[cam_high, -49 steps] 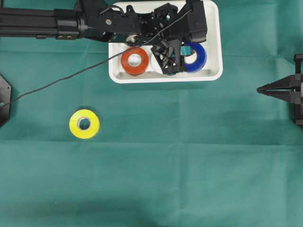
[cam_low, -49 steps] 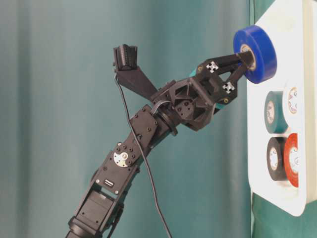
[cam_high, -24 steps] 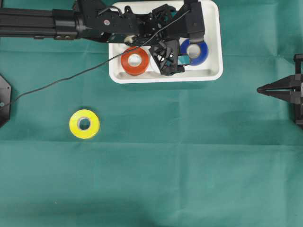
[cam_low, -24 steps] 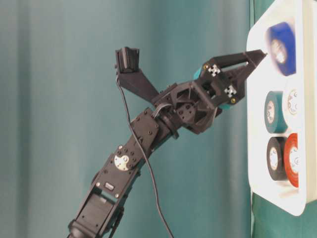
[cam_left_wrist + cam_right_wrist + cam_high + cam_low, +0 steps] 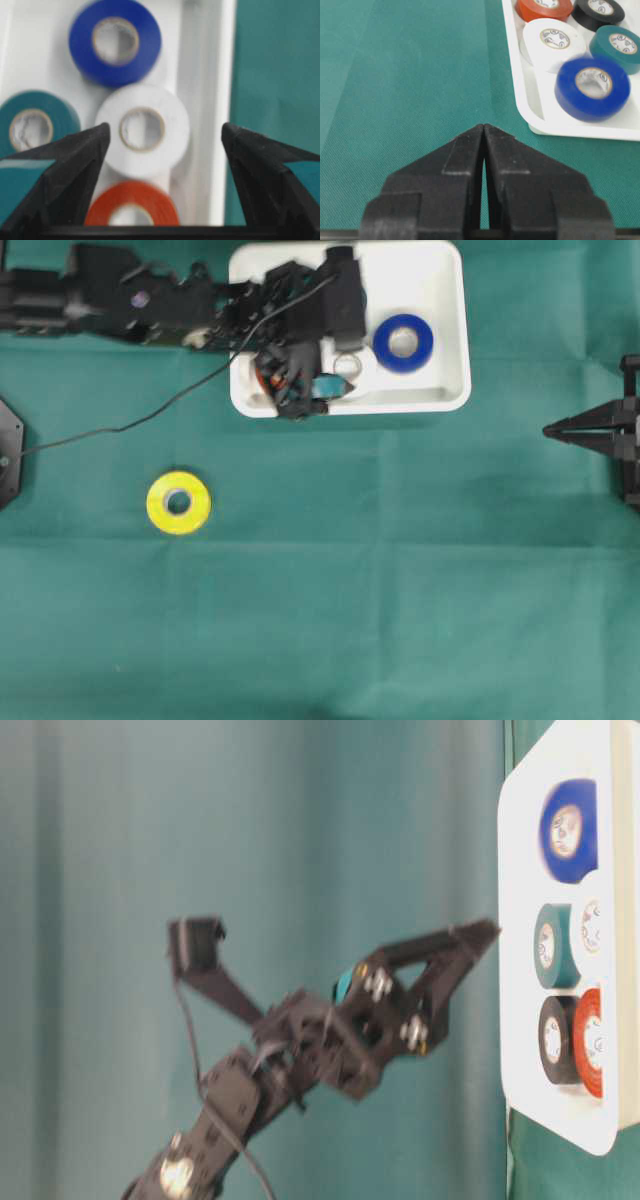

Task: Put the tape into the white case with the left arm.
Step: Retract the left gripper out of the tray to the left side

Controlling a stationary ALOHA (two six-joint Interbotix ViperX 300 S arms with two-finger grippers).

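White case (image 5: 452, 330) lying on the green-covered surface (image 5: 400, 590), holding five rolls: blue tape (image 5: 403, 343) flat in the case, apart from the others; white tape (image 5: 143, 130), teal tape (image 5: 34, 122), orange tape (image 5: 131, 210) and black tape (image 5: 556, 1040) grouped beside it; yellow tape (image 5: 178, 502) outside the case on the cloth, well apart from it. Left arm (image 5: 150, 308) reaching over the case's left part; left end effector (image 5: 162, 150) released, its teal-banded fingers spread wide above the white and orange rolls, grasping nothing. Right end effector (image 5: 484, 131) clenched, finger tips together, empty, over bare cloth near the case's corner; a black cable (image 5: 130, 425) trailing from the left arm across the cloth.
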